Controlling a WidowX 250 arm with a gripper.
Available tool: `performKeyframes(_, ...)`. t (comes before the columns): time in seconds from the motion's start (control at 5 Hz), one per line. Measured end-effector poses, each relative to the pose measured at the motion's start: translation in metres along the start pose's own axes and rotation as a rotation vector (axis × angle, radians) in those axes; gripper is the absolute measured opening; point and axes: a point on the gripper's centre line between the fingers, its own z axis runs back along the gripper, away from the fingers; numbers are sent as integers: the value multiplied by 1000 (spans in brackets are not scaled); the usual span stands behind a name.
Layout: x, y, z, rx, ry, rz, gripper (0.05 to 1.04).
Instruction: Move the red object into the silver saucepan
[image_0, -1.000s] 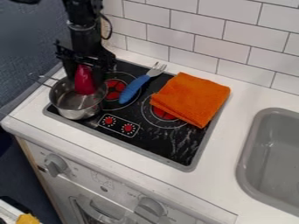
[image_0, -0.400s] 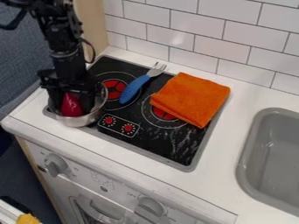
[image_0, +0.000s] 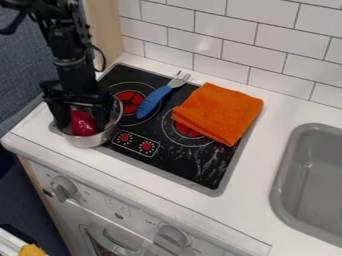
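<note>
From here, the gripper (image_0: 83, 128) and its arm hide the far side of the saucepan (image_0: 87, 142) and its handle, and the arm's upper end is cut off at the top edge. I can't make out exactly how the red object (image_0: 82, 125) rests at its lower end. It sits inside the saucepan, directly between my gripper's fingers, which stand open on either side of it. The pan's near wall is just in front of the gripper. Compared with a moment ago, the fingers have spread wider and the red object has dropped lower between them.
</note>
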Motion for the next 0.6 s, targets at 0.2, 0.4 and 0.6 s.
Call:
performKeyframes(0.2, 9, -8, 11, -4, -42, -39, 1001)
performKeyframes(0.4, 20, -21, 47, -8, -118, -115, 1001)
performKeyframes(0.6, 25, -29, 58, -35, -123, -169, 1001)
